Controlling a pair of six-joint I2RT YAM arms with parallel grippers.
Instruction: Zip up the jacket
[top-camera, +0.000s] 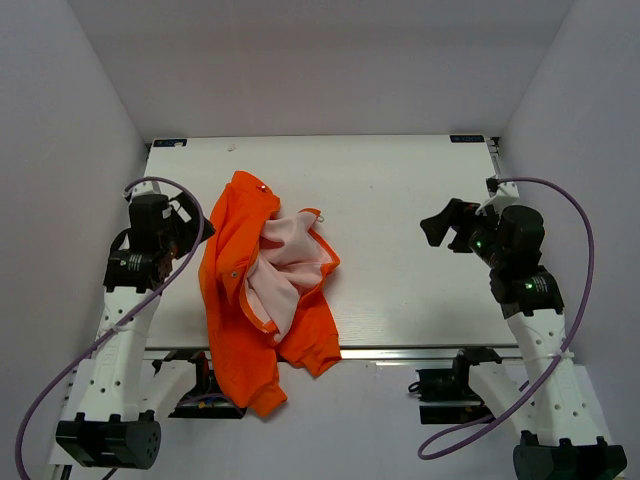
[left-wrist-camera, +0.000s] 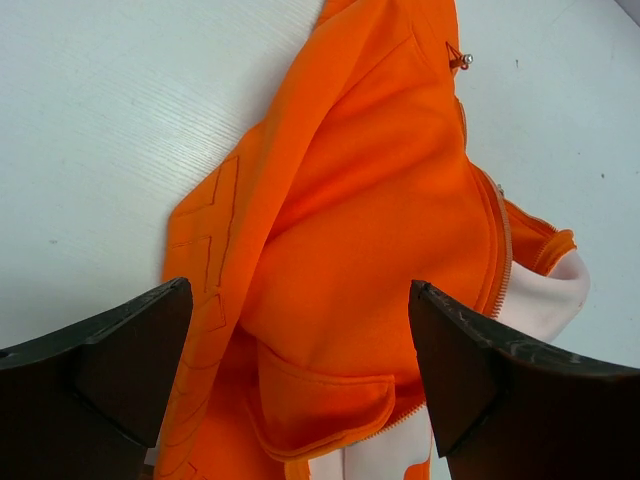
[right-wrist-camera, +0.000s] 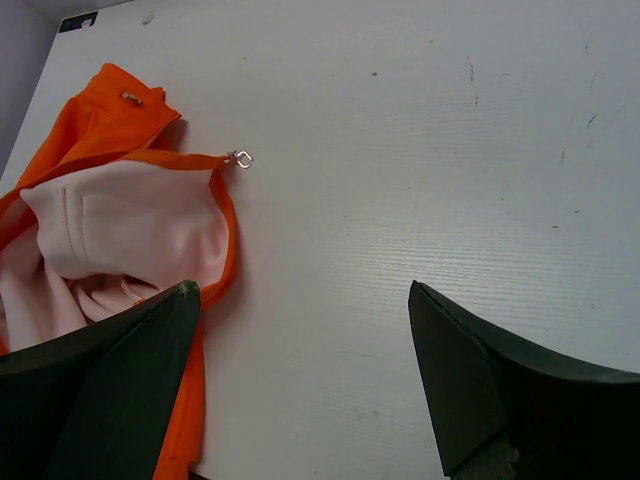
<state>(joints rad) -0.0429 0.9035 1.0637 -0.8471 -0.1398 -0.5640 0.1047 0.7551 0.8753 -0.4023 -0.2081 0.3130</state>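
The left gripper (left-wrist-camera: 300, 300) stands with its jaws spread wide and nothing between them, hovering high over the orange cloth at the garment's left side. The right gripper (top-camera: 441, 224) is just as wide and just as empty, hanging over bare table (top-camera: 420, 170), well apart from the work.

The jacket (top-camera: 235, 300) lies in a crumpled heap on the left half of the table. It is thrown open so the pale pink lining (top-camera: 285, 265) faces up, and its lower part droops over the near edge. A pocket flap (left-wrist-camera: 330, 400) sits right under the left jaws, with the zipper teeth (left-wrist-camera: 505, 250) running along the orange edge beside it. The small metal zipper pull (right-wrist-camera: 240, 158) pokes out onto the table at the far tip of the open front, nearer the right arm.

It looks light, limp and soft, likely to bunch or slide on the smooth top rather than resist. I'd pinch the front edges by their stitched borders to flatten it, anchor the hem, then nip the pull. Where the two zipper ends meet at the bottom I cannot make out among the folds.
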